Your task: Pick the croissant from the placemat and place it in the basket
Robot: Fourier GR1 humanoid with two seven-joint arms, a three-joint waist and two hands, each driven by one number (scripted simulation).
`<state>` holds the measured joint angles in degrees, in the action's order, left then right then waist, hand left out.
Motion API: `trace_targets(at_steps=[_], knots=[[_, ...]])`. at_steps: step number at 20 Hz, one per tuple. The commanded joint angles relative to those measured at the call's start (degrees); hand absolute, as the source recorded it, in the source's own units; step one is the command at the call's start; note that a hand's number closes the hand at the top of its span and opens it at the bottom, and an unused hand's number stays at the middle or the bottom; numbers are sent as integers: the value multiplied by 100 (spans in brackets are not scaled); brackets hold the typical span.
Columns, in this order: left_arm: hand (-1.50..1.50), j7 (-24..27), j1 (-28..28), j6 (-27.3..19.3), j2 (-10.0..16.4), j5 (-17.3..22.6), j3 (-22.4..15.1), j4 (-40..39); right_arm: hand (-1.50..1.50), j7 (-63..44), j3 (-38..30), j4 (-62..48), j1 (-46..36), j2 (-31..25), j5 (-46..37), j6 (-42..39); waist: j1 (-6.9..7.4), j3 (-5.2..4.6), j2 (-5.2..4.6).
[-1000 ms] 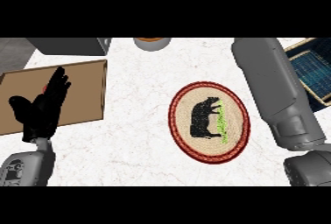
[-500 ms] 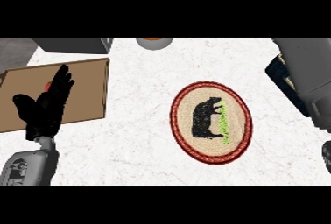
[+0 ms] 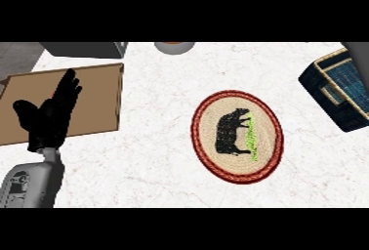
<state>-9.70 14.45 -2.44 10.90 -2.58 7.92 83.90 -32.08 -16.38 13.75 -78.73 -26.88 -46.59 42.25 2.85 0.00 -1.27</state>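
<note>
The oval woven placemat (image 3: 236,135) with a red rim lies right of the counter's middle. It shows a black animal figure and a green stripe, and nothing rests on it. No croissant shows anywhere in the head view. The dark blue basket (image 3: 338,93) with a tan rim stands at the right edge, partly cut off. My left hand (image 3: 49,114) rests open at the left, fingers up, over the edge of a brown board. My right hand is out of view. Only a grey piece of its forearm (image 3: 358,51) shows at the top right, above the basket.
A brown cutting board (image 3: 93,100) lies at the left, under my left hand. A grey box (image 3: 83,49) stands at the top left. A small round bowl (image 3: 174,46) is cut off at the top edge. White marbled counter (image 3: 151,161) surrounds the placemat.
My right forearm has swung away from beside the placemat to the upper right, almost out of view. The basket now shows uncovered. My left hand has stayed put.
</note>
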Motion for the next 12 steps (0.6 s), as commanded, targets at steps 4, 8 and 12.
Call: trace_targets(at_steps=[4,8,12], knots=[[0,-81,32,-98,-108,-113,-150,195,150,370,-252,-354,393,-499,174,-170,86,11,-33],[0,18,78,57,-2,-19,-62,6,150,218,-273,-504,347,-616,153,-241,111,8,-43],[0,264,-277,149,9,51,-5,65,150,531,-459,-412,576,-695,357,-216,80,8,-20]])
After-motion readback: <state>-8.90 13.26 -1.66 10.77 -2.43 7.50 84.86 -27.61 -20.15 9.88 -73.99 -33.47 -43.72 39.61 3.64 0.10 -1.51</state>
